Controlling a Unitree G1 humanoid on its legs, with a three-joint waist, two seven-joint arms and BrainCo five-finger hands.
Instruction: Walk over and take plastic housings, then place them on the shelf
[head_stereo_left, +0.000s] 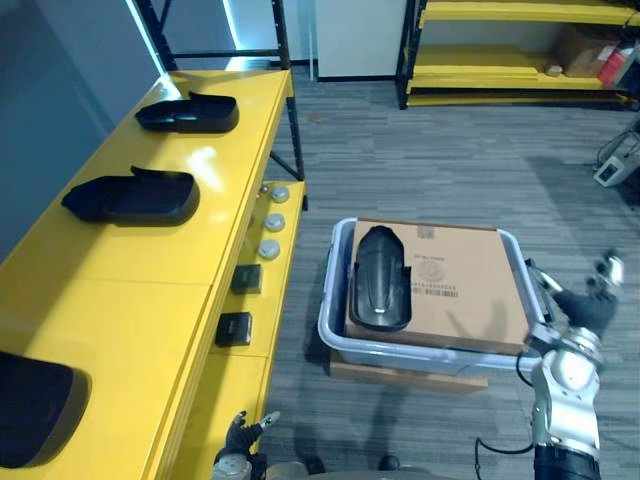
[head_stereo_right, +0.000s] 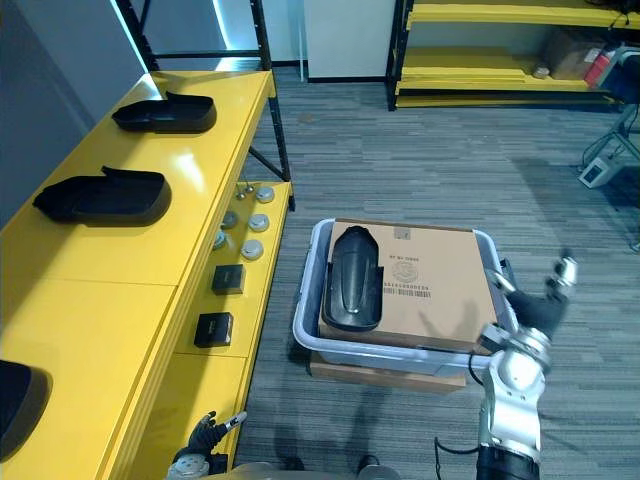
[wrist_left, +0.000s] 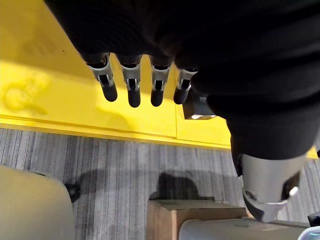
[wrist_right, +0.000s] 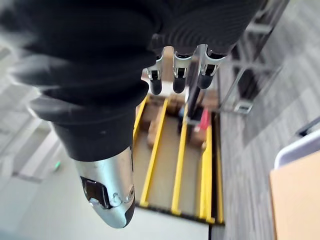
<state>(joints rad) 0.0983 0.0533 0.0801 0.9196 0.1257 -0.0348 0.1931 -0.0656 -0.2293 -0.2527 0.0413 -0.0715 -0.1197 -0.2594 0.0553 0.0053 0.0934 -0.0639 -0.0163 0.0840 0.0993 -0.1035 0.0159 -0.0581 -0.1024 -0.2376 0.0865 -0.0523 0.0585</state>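
**Fingers (wrist_left: 131, 90) hanging straight, both hands carrying nothing**

Left hand (head_stereo_left: 240, 437) is dangling at 7 o'clock beside the yellow shelf (head_stereo_left: 130, 300). Right hand (head_stereo_left: 590, 300) is hovering at 4 o'clock, fingers spread, near the grey tote (head_stereo_left: 335, 330). One black housing (head_stereo_left: 380, 278) is lying on the cardboard box (head_stereo_left: 460, 290) at centre. A slanted reach is risking shoving the smooth housing off the box.

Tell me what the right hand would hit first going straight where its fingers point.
Nothing close, it seems. The right hand, open beside the grey bin, aims its fingers over carpet at the far yellow rack; that rack likely comes first, though depth is unclear.
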